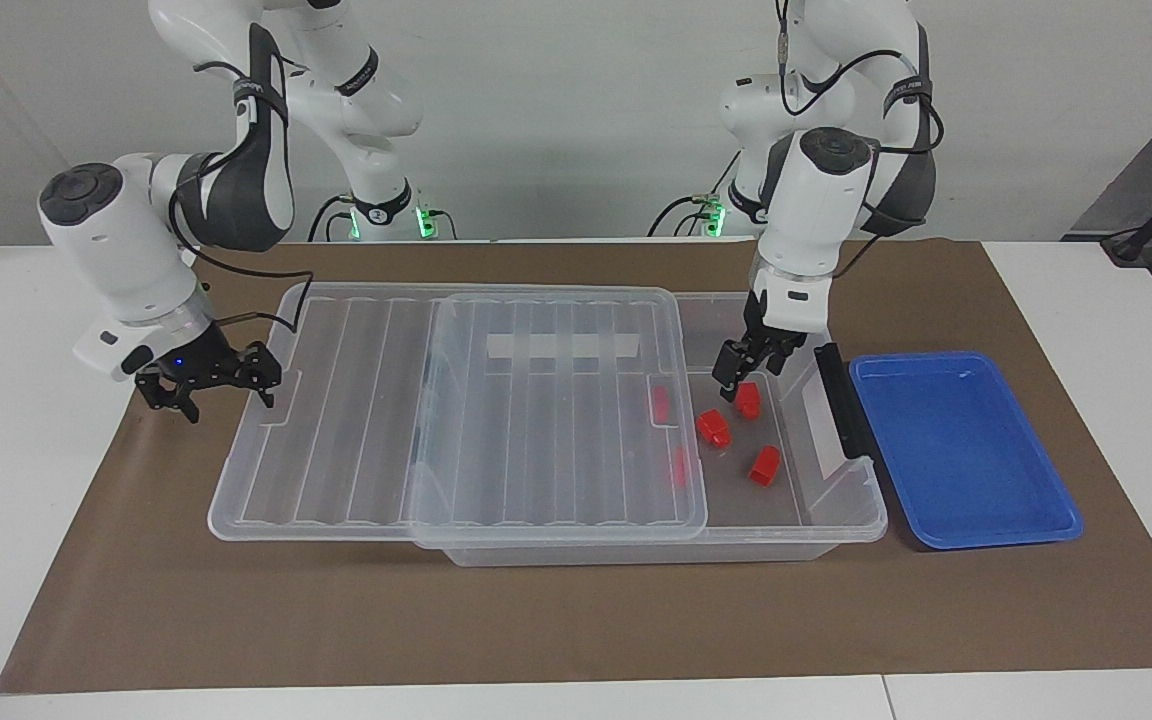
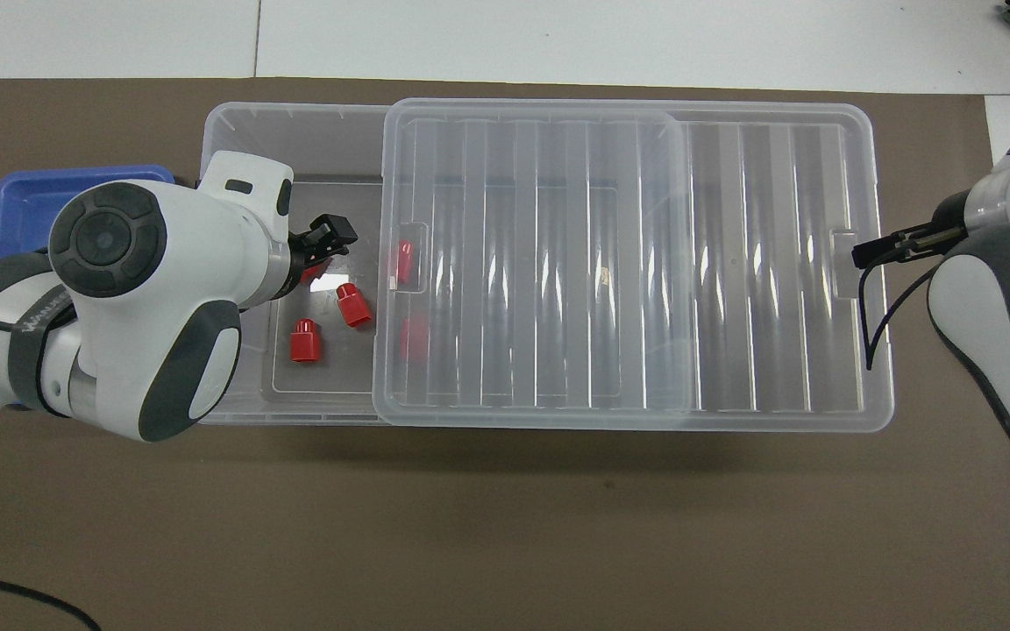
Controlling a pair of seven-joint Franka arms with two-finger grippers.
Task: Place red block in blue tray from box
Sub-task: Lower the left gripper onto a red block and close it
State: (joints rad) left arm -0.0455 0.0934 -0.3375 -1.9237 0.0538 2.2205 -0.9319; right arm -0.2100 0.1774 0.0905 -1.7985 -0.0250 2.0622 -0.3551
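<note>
Left pincer (image 1: 742, 372) hangs over a red block (image 1: 748, 399) inside the box (image 1: 836, 520).
</note>
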